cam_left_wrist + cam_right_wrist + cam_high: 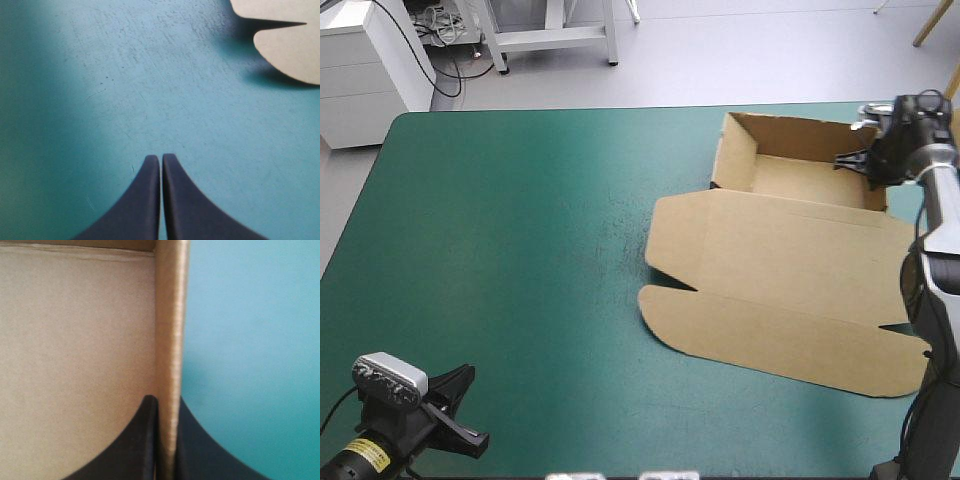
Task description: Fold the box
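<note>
Your left claw [161, 157] sits pinched shut on nothing, over bare teal-green worktop [520, 250] near the front left corner. Farther off, on the right half, lies the brown box [780, 270], lid flat, tray walls raised at the far side. Your right claw [167, 401] is clamped on its right wall [170, 315].

Spans most of the high view as a table [470, 300] under a teal-green cover [125, 90], faintly scratched toward the middle. Carries on its right half the brown box [790, 270]: open tray [732, 150] with raised walls near the far edge, lid [770, 310] flat on the cover toward the near edge, rounded flaps [295, 50] at the lid's left end.
</note>
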Robot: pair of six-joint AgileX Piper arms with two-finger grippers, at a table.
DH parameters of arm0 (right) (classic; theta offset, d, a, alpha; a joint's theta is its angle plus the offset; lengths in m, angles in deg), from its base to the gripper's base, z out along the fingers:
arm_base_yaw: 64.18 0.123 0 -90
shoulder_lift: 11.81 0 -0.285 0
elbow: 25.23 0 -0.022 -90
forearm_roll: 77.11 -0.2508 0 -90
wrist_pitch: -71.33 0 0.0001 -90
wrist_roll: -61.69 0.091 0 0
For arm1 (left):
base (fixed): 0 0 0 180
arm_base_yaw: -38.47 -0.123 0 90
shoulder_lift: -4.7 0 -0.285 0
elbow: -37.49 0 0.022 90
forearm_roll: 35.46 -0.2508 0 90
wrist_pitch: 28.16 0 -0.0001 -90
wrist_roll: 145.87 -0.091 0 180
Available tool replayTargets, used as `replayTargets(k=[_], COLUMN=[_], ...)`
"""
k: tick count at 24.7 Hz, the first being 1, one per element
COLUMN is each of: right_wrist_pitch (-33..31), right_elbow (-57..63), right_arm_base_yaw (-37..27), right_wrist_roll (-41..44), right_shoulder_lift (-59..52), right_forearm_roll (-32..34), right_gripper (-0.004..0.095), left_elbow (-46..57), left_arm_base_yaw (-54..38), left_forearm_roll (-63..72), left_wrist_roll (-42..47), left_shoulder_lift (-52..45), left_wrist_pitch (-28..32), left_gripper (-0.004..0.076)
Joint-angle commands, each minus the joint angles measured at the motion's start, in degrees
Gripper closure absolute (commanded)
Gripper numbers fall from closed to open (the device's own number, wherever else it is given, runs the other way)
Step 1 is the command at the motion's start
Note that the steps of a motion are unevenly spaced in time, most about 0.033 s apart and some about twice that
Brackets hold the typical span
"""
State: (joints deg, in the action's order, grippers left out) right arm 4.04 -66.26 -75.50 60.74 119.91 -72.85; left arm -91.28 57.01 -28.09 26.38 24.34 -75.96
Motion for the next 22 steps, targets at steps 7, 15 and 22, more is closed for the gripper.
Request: replayTargets(k=[7, 15, 22], right_wrist_pitch=[0.3, 0.3, 0.3], right_elbow=[-1.8, -1.8, -1.8], right_arm_base_yaw=[-16.6, -18.7, -18.8], right_wrist_roll=[-1.3, -1.3, -2.3], right_shoulder_lift=[-3.6, -3.9, -10.6], right_forearm_roll=[0.4, -1.3, -3.0], right_gripper=[0.0929, 0.0860, 0.0360], left_elbow=[-1.3, -1.3, -1.3], left_arm_base_yaw=[0.3, 0.3, 0.3], left_forearm_roll=[0.8, 0.8, 0.7], left_wrist_roll=[0.5, 0.6, 0.5], left_shoulder_lift=[0.8, 0.8, 0.8], left_wrist_pitch=[4.2, 4.2, 4.2], left_gripper=[0.0731, 0.0731, 0.0731])
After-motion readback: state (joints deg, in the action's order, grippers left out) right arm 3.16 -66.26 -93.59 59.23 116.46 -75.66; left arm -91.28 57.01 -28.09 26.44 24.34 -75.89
